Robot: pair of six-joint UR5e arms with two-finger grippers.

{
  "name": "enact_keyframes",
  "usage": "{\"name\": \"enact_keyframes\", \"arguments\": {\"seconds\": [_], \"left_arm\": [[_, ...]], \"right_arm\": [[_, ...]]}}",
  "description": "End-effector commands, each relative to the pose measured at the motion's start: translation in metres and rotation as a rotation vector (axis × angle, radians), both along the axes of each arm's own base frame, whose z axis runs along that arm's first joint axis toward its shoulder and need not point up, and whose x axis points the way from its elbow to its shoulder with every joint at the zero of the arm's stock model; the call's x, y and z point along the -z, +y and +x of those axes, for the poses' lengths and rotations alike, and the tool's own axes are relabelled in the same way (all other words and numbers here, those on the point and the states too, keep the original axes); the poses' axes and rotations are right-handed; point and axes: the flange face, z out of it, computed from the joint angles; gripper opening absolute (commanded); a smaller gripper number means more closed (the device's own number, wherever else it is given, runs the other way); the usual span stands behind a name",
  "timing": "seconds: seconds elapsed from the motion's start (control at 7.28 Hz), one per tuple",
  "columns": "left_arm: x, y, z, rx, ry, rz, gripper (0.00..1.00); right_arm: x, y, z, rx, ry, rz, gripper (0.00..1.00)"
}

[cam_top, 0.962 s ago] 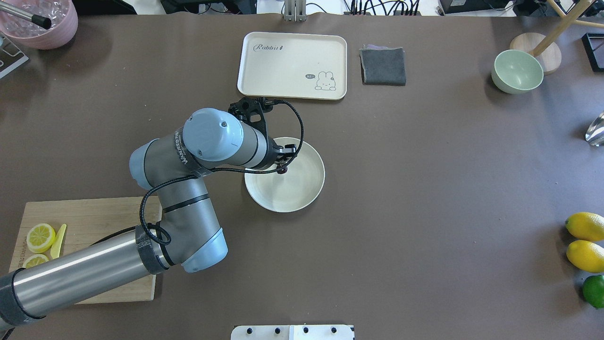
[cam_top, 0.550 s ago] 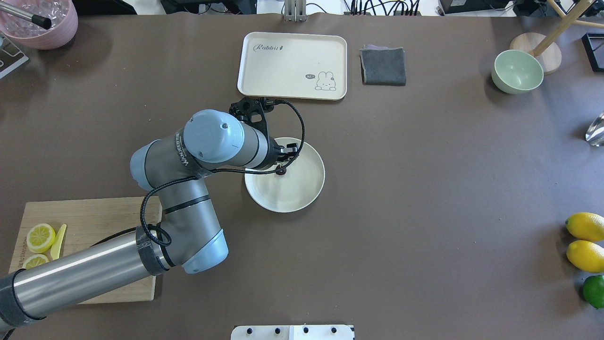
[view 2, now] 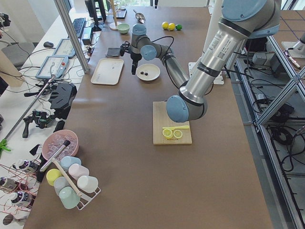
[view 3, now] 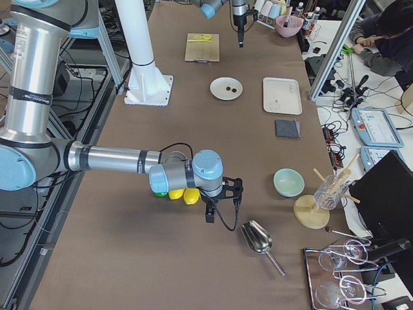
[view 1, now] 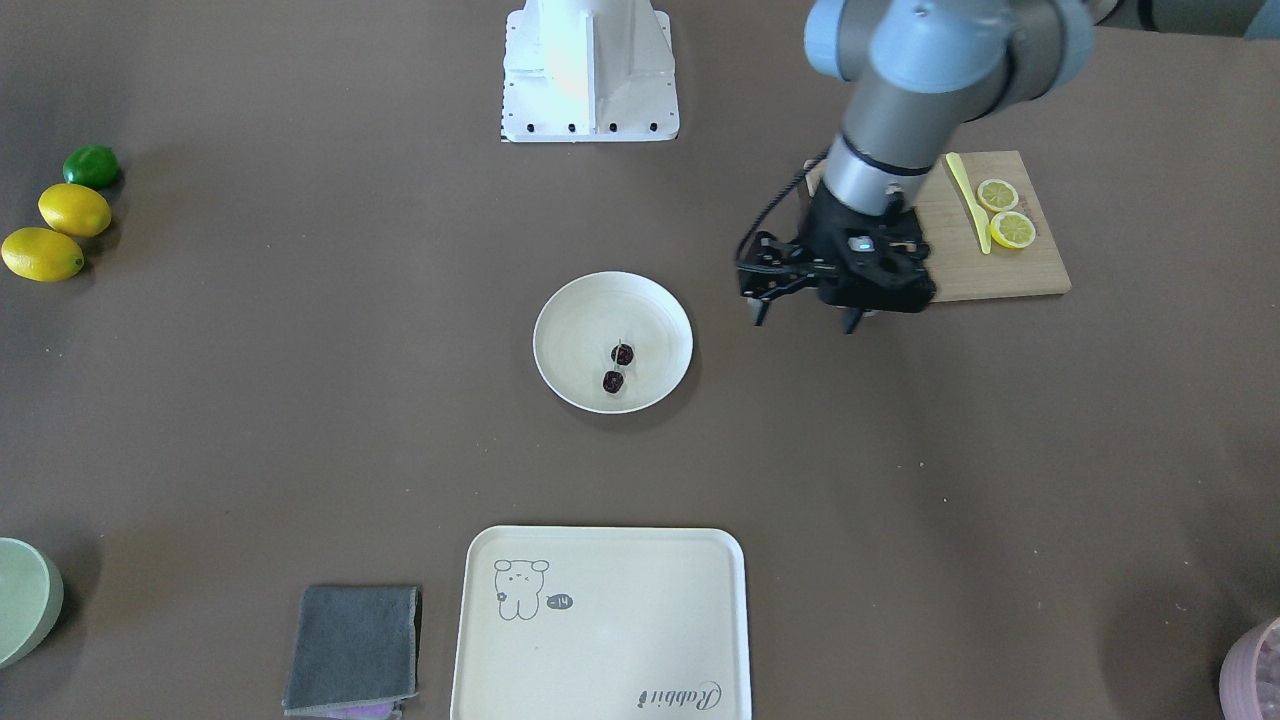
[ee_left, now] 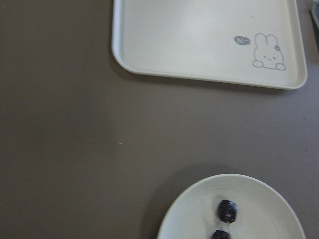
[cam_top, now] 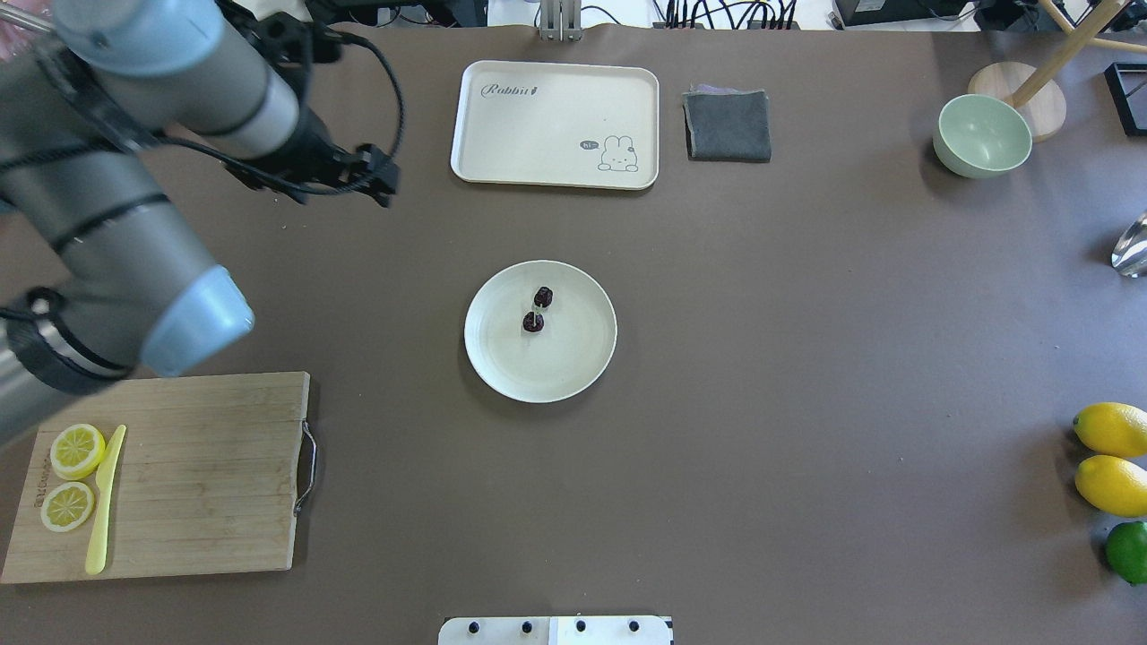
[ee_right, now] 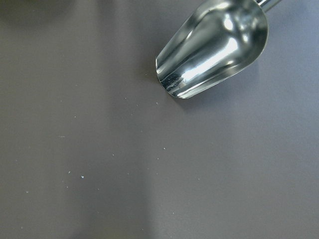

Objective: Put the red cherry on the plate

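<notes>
The red cherry [cam_top: 543, 296], a pair of tiny dark fruits on thin stems, lies inside the round cream plate [cam_top: 556, 367] at the table's middle, also seen as cherry [view 1: 622, 354] on plate [view 1: 580, 330]. The left wrist view looks down on the cherry [ee_left: 227, 210] and the plate [ee_left: 264, 201] from a height. My left gripper [view 1: 805, 322] hangs open and empty, raised, well off the plate toward the cutting board side; overhead it is the left gripper [cam_top: 345, 190]. My right gripper [view 3: 219, 213] shows only in the right side view, beside the lemons, and it is open and empty.
A cream rabbit tray [cam_top: 556, 125] and a folded grey cloth [cam_top: 728, 125] lie behind the plate. A green bowl [cam_top: 981, 134] stands far right. Lemons [cam_top: 1111, 430] and a lime [cam_top: 1127, 551] sit at the right edge, a cutting board [cam_top: 179, 475] with lemon slices front left, a metal scoop [ee_right: 214, 45] under the right wrist.
The left gripper, which was down over the plate on the cherry, has let go, risen and swung away to the back left. The cherry now lies free on the plate.
</notes>
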Motion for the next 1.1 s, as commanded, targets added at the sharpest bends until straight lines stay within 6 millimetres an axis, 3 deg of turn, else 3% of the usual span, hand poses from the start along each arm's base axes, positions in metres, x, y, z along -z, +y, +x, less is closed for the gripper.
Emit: {"name": "enact_keyframes", "arguments": {"seconds": [0.0,0.14,0.27,0.41,0.55,0.69,0.82,0.96], "left_arm": [[-0.065,-0.036,-0.158,-0.1,-0.125,0.009,0.98],[-0.127,-0.031,-0.226,-0.113,-0.136,-0.008,0.98],[-0.194,-0.014,-0.278,-0.202,-0.18,0.025,0.98],[-0.243,0.01,-0.305,-0.225,-0.194,-0.011,0.98],[-0.271,0.016,-0.32,-0.21,-0.199,-0.06,0.98],[-0.302,0.022,-0.353,-0.15,-0.189,-0.061,0.98],[-0.332,0.038,-0.368,-0.117,-0.118,-0.038,0.98],[-0.358,0.048,-0.368,-0.117,-0.075,-0.025,0.98]], "right_arm": [[0.003,-0.001,-0.007,0.04,0.013,-0.052,1.0],[0.024,-0.004,-0.004,0.093,0.023,-0.058,1.0],[0.053,-0.019,0.012,0.123,0.043,-0.098,1.0],[0.068,-0.025,0.037,0.159,0.136,-0.049,1.0],[0.062,-0.027,0.041,0.173,0.178,-0.046,1.0],[0.058,-0.027,0.041,0.174,0.176,-0.052,1.0],[0.055,-0.026,0.04,0.168,0.174,-0.044,1.0],[0.046,-0.028,0.04,0.167,0.172,-0.032,1.0]]}}
